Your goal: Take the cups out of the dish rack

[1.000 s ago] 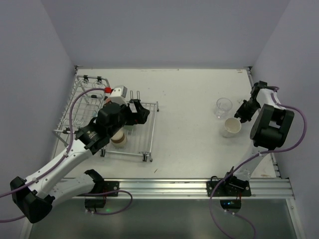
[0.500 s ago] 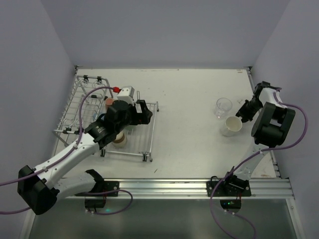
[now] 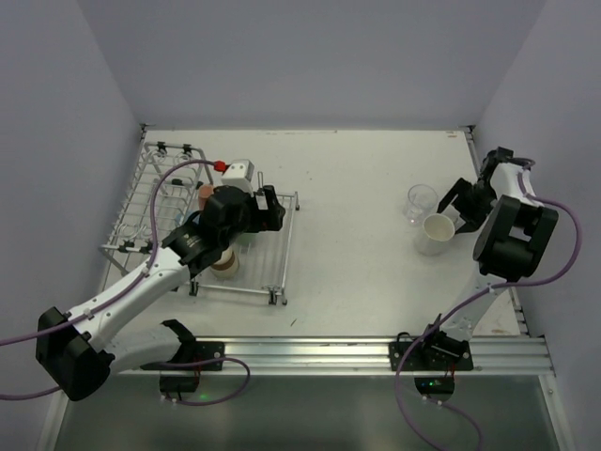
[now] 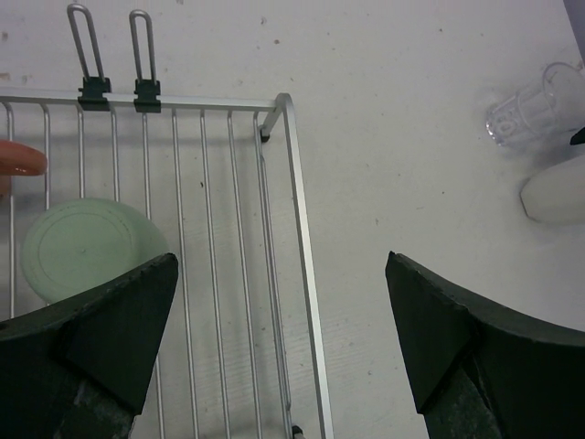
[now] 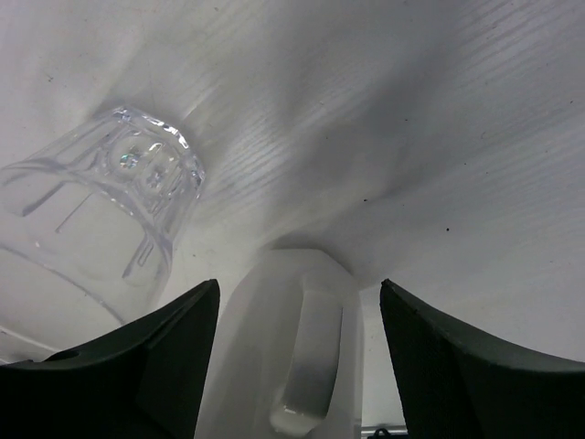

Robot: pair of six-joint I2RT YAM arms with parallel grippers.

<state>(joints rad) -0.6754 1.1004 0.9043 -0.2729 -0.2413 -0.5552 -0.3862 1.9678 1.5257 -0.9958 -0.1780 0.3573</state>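
The dish rack stands at the left of the table. Inside it a brown cup with a cream rim and a pale green cup show. My left gripper hovers open and empty over the rack's right end, whose edge wire runs between its fingers. On the right stand a clear cup and a white cup. My right gripper is open just behind the white cup, its fingers either side of the cup and apart from it. The clear cup is beside it.
An orange-brown item sits in the rack near my left wrist. The right wall and the table's right edge lie close behind my right arm. Bare table stretches between the rack and the two unloaded cups.
My right gripper has opened and let go of the white cup, which now stands on the table. My left arm remains over the rack's right end.
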